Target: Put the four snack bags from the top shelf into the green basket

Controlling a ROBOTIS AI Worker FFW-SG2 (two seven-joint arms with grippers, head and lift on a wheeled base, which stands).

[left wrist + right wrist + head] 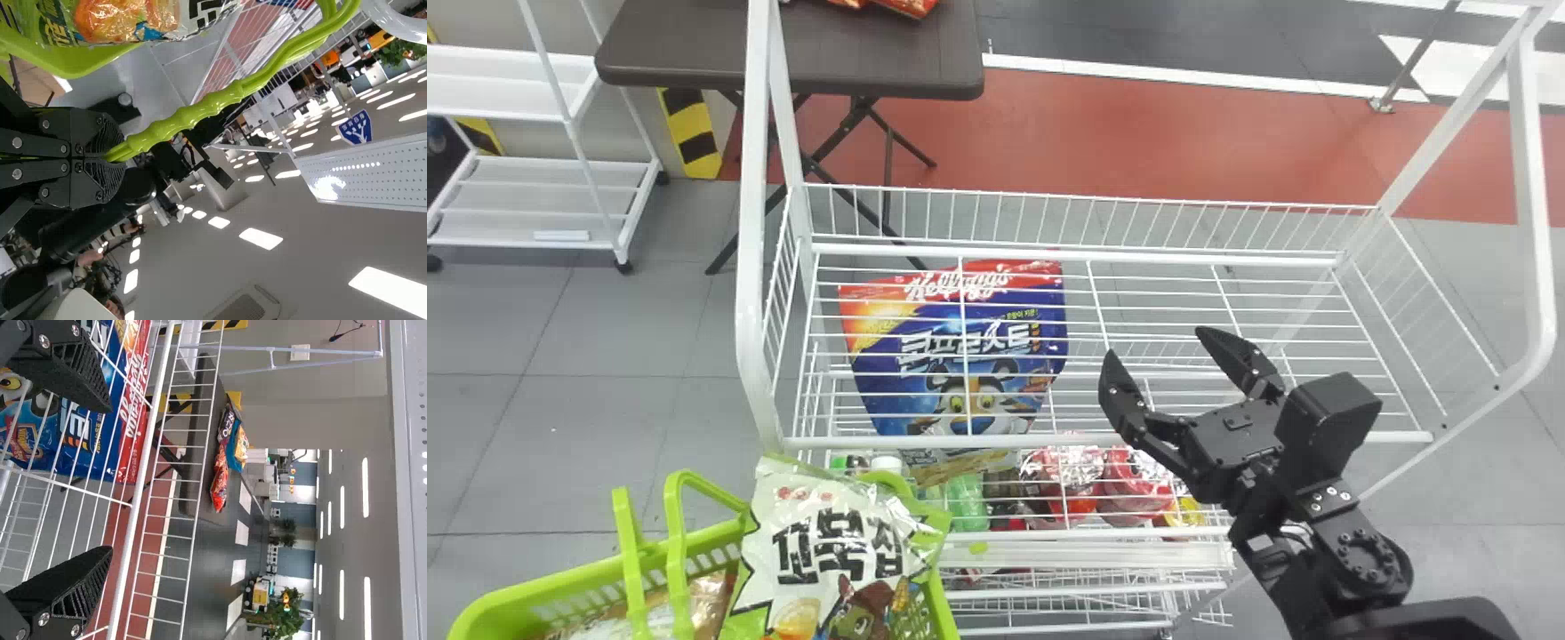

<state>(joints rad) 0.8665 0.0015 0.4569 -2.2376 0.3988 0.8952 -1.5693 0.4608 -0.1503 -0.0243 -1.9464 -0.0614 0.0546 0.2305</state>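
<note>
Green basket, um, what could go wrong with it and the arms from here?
The white snack bag rides high at one end of the green basket, reaching above the rim, so a jolt might tip it out. The left gripper pinches a thin handle; the basket could swing or slip if that grip shifts. The right gripper is spread over the wire shelf, so a fingertip may snag the wires if it goes lower.
</note>
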